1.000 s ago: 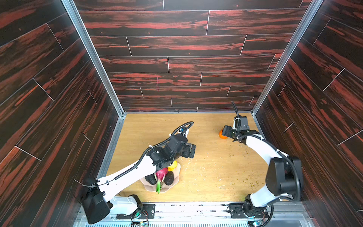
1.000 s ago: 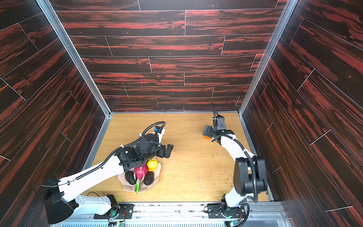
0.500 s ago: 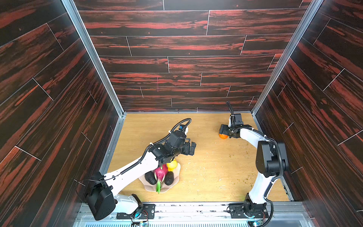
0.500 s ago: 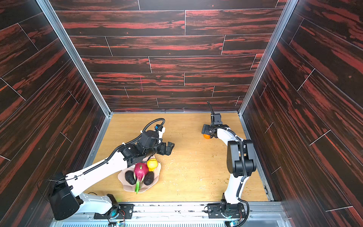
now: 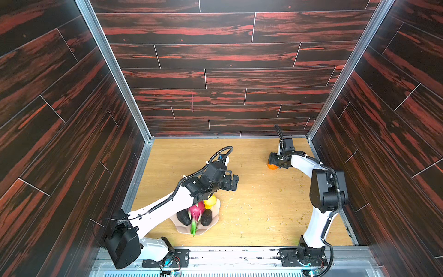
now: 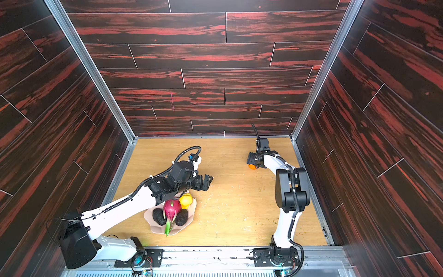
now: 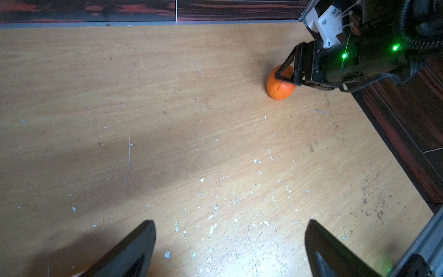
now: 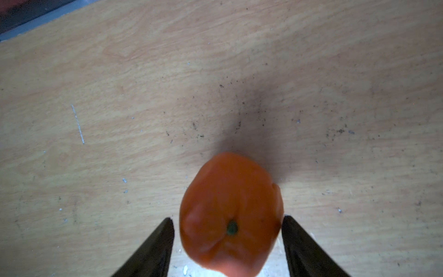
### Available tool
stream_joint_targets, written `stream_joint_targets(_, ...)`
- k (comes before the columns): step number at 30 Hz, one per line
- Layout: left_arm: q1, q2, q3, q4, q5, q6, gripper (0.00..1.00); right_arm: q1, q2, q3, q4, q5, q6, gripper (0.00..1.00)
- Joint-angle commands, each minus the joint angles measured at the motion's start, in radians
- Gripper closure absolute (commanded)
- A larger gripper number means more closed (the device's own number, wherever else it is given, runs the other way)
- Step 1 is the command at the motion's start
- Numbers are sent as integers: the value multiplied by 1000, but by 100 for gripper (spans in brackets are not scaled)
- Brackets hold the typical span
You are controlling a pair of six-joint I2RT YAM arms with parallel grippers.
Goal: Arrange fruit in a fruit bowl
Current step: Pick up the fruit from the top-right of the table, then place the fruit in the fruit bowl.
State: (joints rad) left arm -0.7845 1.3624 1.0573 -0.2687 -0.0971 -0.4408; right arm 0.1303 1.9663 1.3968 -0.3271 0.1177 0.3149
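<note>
Orange [image 8: 230, 211] sits on the desk [image 5: 251, 215] near the far right corner, well apart from the fruit bowl [image 5: 184, 230]. It lies squarely between the jaws of your right claw [image 8: 227, 218]. That claw isn't clenched: one jaw touches the peel, the other shows a sliver of gap. Left claw [image 5: 233, 183] hangs spread and empty beside the bowl, much farther off.

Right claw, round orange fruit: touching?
Cannot tell. Right wrist view: wooden table shows between one finger and the orange; the other finger meets its outline, contact unclear.
</note>
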Motion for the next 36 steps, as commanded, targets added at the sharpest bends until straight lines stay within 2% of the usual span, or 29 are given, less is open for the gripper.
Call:
stream_joint_targets(1,5,-50,-24,-1,-17,-4,0,-1,52,31,-35,6,-17,30)
stream_joint_targets(4,5,-71,-39,-1,-24,-8,0,1,66,45,-56,12,-20,31)
stream_joint_targets(9,5,-94,-51,-10,-33,-12,0,6,43,25,-41,2,-23,42)
stream_joint_targets(13,5,-144,-56,-65,-92,-12,0,50,-69,-54,34,-36,-70,46)
stream_joint_targets(17,14,-254,-114,-147,-204,-28,0,143,-184,-121,67,-42,-94,48)
stream_joint_targets(20,21,-346,-164,-225,-266,-58,0,209,-250,-162,92,-127,-94,49)
stream_joint_targets(25,24,-514,-203,-496,-450,-193,0,416,-326,-177,153,-240,-92,50)
stream_joint_targets(30,24,-696,-242,-659,-551,-336,1,589,-288,-106,246,-348,-39,51)
stream_joint_targets(36,25,-853,-253,-786,-619,-439,2,747,-147,85,254,-428,-25,51)
